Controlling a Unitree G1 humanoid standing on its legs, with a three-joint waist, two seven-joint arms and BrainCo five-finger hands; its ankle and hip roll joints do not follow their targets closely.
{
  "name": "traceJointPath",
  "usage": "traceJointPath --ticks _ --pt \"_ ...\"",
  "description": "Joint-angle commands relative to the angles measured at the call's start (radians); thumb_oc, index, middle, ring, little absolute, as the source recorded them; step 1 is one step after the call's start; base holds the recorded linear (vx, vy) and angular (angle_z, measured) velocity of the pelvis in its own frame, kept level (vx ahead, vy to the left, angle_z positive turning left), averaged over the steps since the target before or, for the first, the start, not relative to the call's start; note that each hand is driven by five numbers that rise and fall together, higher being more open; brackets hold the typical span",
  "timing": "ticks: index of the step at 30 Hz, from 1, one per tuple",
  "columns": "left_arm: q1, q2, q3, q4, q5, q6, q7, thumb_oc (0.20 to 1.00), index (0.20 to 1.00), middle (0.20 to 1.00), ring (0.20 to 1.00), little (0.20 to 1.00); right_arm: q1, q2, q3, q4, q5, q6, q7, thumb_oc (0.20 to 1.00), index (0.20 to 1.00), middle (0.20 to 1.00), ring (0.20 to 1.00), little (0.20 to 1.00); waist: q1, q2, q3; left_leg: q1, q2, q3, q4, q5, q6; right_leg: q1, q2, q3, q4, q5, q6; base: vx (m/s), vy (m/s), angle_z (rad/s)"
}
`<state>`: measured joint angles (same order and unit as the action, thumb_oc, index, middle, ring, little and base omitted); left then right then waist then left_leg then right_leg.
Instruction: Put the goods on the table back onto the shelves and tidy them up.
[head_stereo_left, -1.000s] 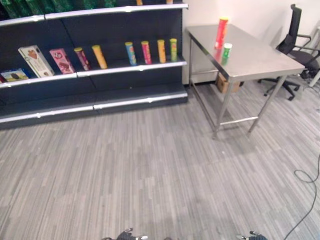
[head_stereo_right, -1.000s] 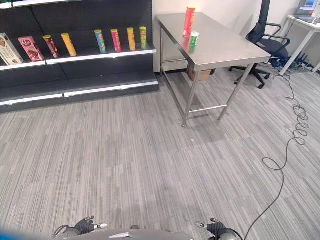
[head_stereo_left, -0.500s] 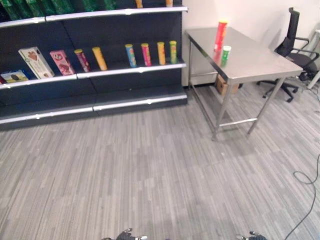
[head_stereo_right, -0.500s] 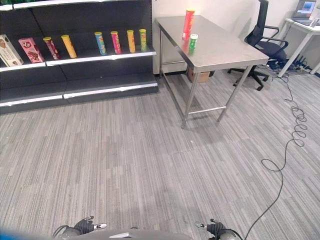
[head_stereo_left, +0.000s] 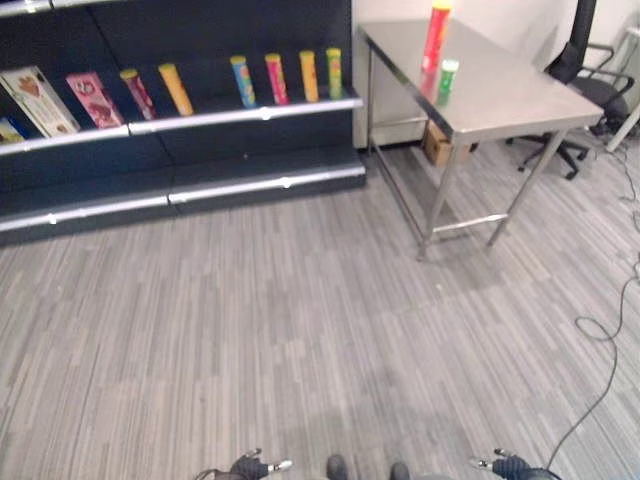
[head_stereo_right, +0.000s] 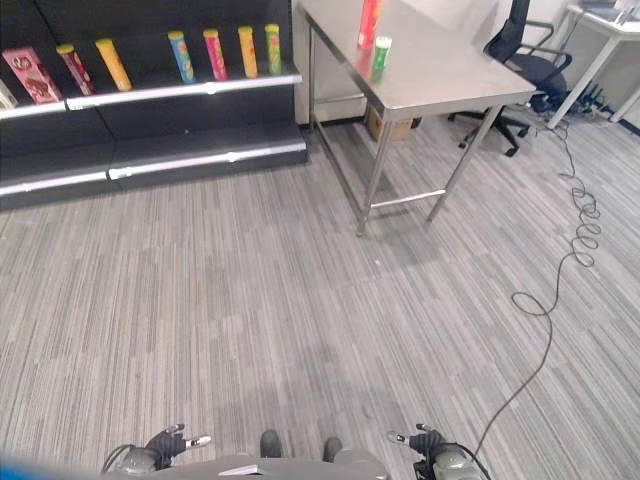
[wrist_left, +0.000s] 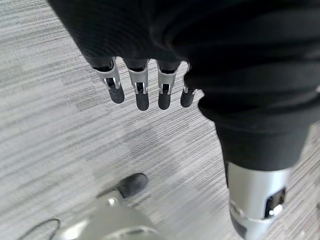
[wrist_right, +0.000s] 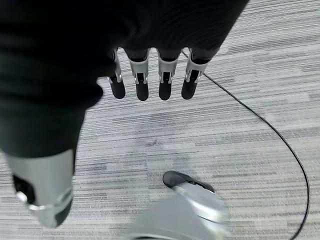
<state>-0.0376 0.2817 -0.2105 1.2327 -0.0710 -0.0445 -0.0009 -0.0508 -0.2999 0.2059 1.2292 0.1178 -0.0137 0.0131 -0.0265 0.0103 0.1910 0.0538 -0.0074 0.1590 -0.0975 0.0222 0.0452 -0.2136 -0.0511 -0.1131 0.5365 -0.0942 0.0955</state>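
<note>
A tall red can (head_stereo_left: 435, 33) and a short green can (head_stereo_left: 447, 78) stand on the steel table (head_stereo_left: 500, 105) at the far right. The dark shelves (head_stereo_left: 200, 115) at the far left carry a row of upright cans (head_stereo_left: 285, 78) and some boxes (head_stereo_left: 40, 100). My left hand (head_stereo_left: 250, 467) and right hand (head_stereo_left: 505, 466) hang low at the bottom edge, far from the table. In the wrist views the left hand's fingers (wrist_left: 142, 92) and the right hand's fingers (wrist_right: 150, 82) are straight and hold nothing above the grey floor.
A black office chair (head_stereo_left: 585, 80) stands past the table's far end. A brown box (head_stereo_left: 435, 145) sits under the table. Grey striped carpet (head_stereo_left: 300, 330) lies between me and the shelves. A white desk (head_stereo_right: 600, 40) shows at the far right.
The whole picture has shifted: the shelves and table now sit higher and slightly left, so the camera has tilted down. The hands stay low at the bottom edge.
</note>
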Motion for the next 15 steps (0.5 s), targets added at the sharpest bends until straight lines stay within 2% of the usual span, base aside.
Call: traceJointPath --ticks 1,2,3,4,5,6,7,9,10,12,13,14,15 --pt "-0.006 0.015 0.009 -0.004 -0.015 -0.017 0.009 1.000 1.000 1.000 1.000 1.000 0.012 -0.011 0.002 0.001 0.038 -0.004 0.007 1.000 1.000 1.000 1.000 1.000 -0.028 0.001 0.021 0.097 -0.024 -0.093 0.035 -0.132 0.019 -0.107 -0.074 0.068 0.107 0.152 0.060 0.11 0.086 0.17" --pt "-0.006 0.015 0.009 -0.004 -0.015 -0.017 0.009 1.000 1.000 1.000 1.000 1.000 0.012 -0.012 0.002 0.000 0.038 -0.004 0.007 1.000 1.000 1.000 1.000 1.000 -0.028 0.000 0.022 0.099 -0.025 -0.093 0.034 -0.132 0.019 -0.107 -0.075 0.068 0.111 0.149 0.060 0.31 0.019 0.03" --pt "-0.010 0.014 0.006 -0.012 -0.017 -0.023 0.011 1.000 1.000 1.000 1.000 1.000 0.016 -0.013 -0.002 -0.002 0.047 -0.008 0.008 1.000 1.000 1.000 1.000 1.000 -0.042 -0.002 0.018 0.122 -0.032 -0.113 0.028 -0.149 0.011 -0.123 -0.057 0.067 -0.021 0.133 0.053 0.21 -0.026 -0.24" --pt "-0.010 0.013 0.006 -0.012 -0.017 -0.023 0.011 1.000 1.000 1.000 1.000 1.000 0.016 -0.014 -0.002 -0.002 0.047 -0.008 0.008 1.000 1.000 1.000 1.000 1.000 -0.044 0.001 0.023 0.129 -0.029 -0.116 0.026 -0.150 0.010 -0.114 -0.055 0.062 -0.025 0.132 0.053 0.31 -0.048 -0.50" --pt "-0.017 0.016 0.005 -0.017 -0.022 -0.027 0.013 1.000 1.000 1.000 1.000 1.000 0.012 -0.019 -0.006 -0.006 0.053 -0.010 0.005 1.000 1.000 1.000 1.000 1.000 -0.054 -0.002 0.025 0.149 -0.032 -0.130 0.019 -0.167 0.004 -0.115 -0.045 0.059 -0.128 0.131 0.053 0.36 -0.074 -0.45" --pt "-0.030 0.017 0.005 -0.024 -0.029 -0.032 0.011 1.000 1.000 1.000 1.000 1.000 0.005 -0.023 -0.008 -0.015 0.055 -0.010 0.003 1.000 1.000 1.000 1.000 1.000 -0.072 -0.012 0.027 0.181 -0.049 -0.152 0.013 -0.194 -0.007 -0.145 -0.045 0.051 -0.348 0.175 0.071 0.36 -0.072 -0.30" --pt "-0.030 0.016 0.005 -0.024 -0.029 -0.032 0.011 1.000 1.000 1.000 1.000 1.000 0.005 -0.024 -0.008 -0.015 0.056 -0.010 0.003 1.000 1.000 1.000 1.000 1.000 -0.076 -0.005 0.034 0.190 -0.040 -0.155 0.012 -0.197 -0.008 -0.128 -0.039 0.042 -0.361 0.179 0.070 0.41 -0.088 0.08" --pt "-0.039 0.020 0.012 -0.031 -0.037 -0.034 0.009 1.000 1.000 1.000 1.000 1.000 0.003 -0.029 -0.017 -0.026 0.055 -0.007 0.001 1.000 1.000 1.000 1.000 1.000 -0.095 -0.005 0.035 0.228 -0.041 -0.183 0.010 -0.227 -0.024 -0.137 -0.049 0.030 -0.531 0.224 0.094 0.38 -0.070 0.36" --pt "-0.039 0.019 0.012 -0.031 -0.039 -0.036 0.009 1.000 1.000 1.000 1.000 1.000 0.003 -0.029 -0.022 -0.028 0.054 -0.007 -0.001 1.000 1.000 1.000 1.000 1.000 -0.101 -0.007 0.033 0.247 -0.041 -0.189 0.010 -0.239 -0.032 -0.153 -0.052 0.024 -0.569 0.235 0.103 0.47 -0.070 0.57" --pt "-0.034 0.012 0.019 -0.021 -0.043 -0.038 0.008 1.000 1.000 1.000 1.000 1.000 0.007 -0.033 -0.033 -0.025 0.052 -0.010 -0.001 1.000 1.000 1.000 1.000 1.000 -0.107 -0.008 0.019 0.296 -0.037 -0.203 0.010 -0.273 -0.042 -0.157 -0.061 -0.029 -0.595 0.260 0.113 0.53 -0.115 0.60" --pt "-0.031 0.009 0.015 -0.018 -0.038 -0.038 0.006 1.000 1.000 1.000 1.000 1.000 0.017 -0.037 -0.042 -0.023 0.054 -0.012 -0.001 1.000 1.000 1.000 1.000 1.000 -0.111 -0.008 0.008 0.311 -0.030 -0.215 0.010 -0.291 -0.049 -0.139 -0.065 -0.045 -0.607 0.265 0.110 0.54 -0.171 0.37" --pt "-0.029 0.005 0.016 -0.014 -0.041 -0.039 0.006 1.000 1.000 1.000 1.000 1.000 0.019 -0.038 -0.041 -0.025 0.055 -0.015 0.000 1.000 1.000 1.000 1.000 1.000 -0.112 -0.011 0.001 0.320 -0.024 -0.224 0.010 -0.286 -0.051 -0.127 -0.062 -0.050 -0.597 0.288 0.097 0.70 -0.281 0.42" --pt "-0.035 -0.006 0.010 -0.007 -0.033 -0.038 0.006 1.000 1.000 1.000 1.000 1.000 0.019 -0.050 -0.037 -0.027 0.049 -0.016 -0.001 1.000 1.000 1.000 1.000 1.000 -0.117 0.006 -0.013 0.328 0.021 -0.215 0.069 -0.265 -0.079 -0.102 -0.040 -0.077 -0.570 0.291 0.078 0.55 -0.231 0.57"
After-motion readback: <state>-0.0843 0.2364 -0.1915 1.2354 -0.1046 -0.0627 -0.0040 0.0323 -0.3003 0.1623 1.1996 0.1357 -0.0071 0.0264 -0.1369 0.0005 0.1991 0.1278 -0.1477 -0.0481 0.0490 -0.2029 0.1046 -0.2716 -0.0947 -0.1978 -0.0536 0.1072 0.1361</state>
